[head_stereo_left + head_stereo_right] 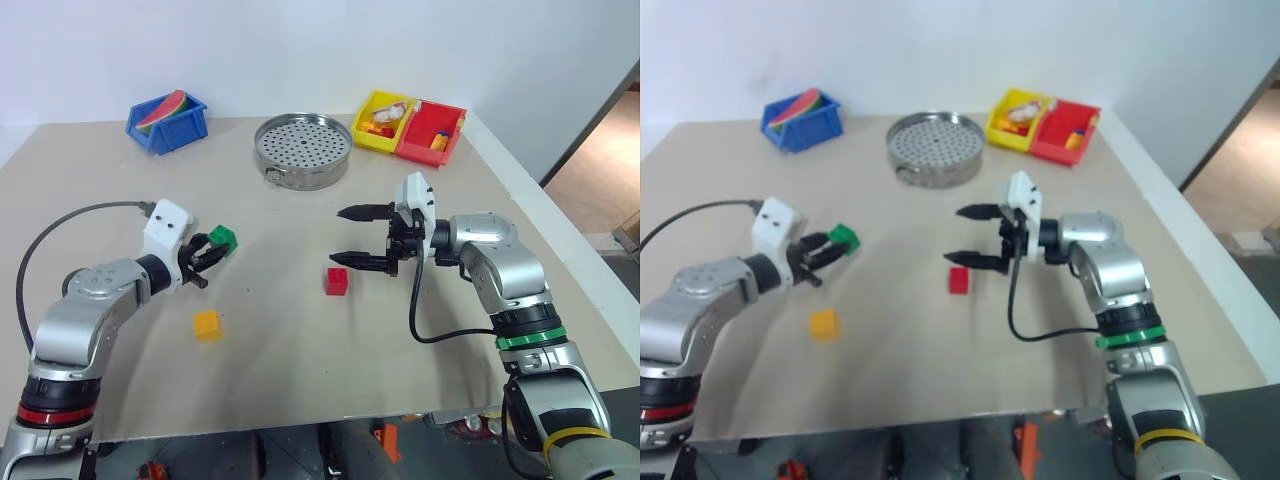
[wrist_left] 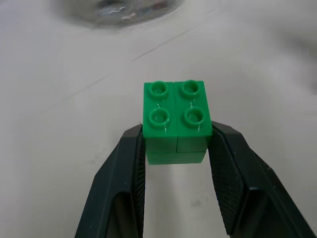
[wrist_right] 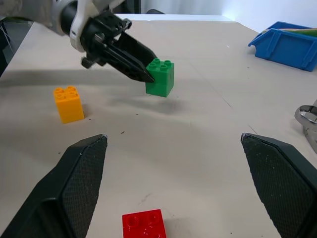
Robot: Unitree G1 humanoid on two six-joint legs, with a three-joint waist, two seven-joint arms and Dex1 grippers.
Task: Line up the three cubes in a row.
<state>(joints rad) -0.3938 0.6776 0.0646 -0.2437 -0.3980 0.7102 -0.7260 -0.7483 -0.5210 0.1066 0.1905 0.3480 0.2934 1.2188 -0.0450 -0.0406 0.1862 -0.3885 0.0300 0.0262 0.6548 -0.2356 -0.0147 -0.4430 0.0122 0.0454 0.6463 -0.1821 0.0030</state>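
Yellow-orange cube (image 1: 206, 324): nearest the desk's front edge, resting on the desk (image 1: 300, 370), ahead of the left forearm and well apart from the other two cubes.
Red cube (image 1: 337, 281): on the desk near the middle, just below and beside the lower finger of the right claw, not touched by it.
Green cube (image 2: 176, 119): pinched between the two black fingers of the left claw (image 1: 208, 254); the left wrist view shows its four studs facing up and a finger pad on each side wall.
Green cube, height: the right wrist view shows it raised off the desk with its shadow beneath, which the head views leave unclear.
Right claw (image 1: 358, 238): fingers spread wide, pointing toward the robot's left, holding nothing; in its own wrist view the red cube lies between the two pads, near the edge.
Steamer tray (image 1: 303, 147): round perforated metal, at the far middle of the desk.
Blue bin (image 1: 167, 121): far left, holding a watermelon-slice toy.
Yellow bin (image 1: 386, 122) and red bin (image 1: 431, 132): side by side at the far right, with small toy pieces inside.
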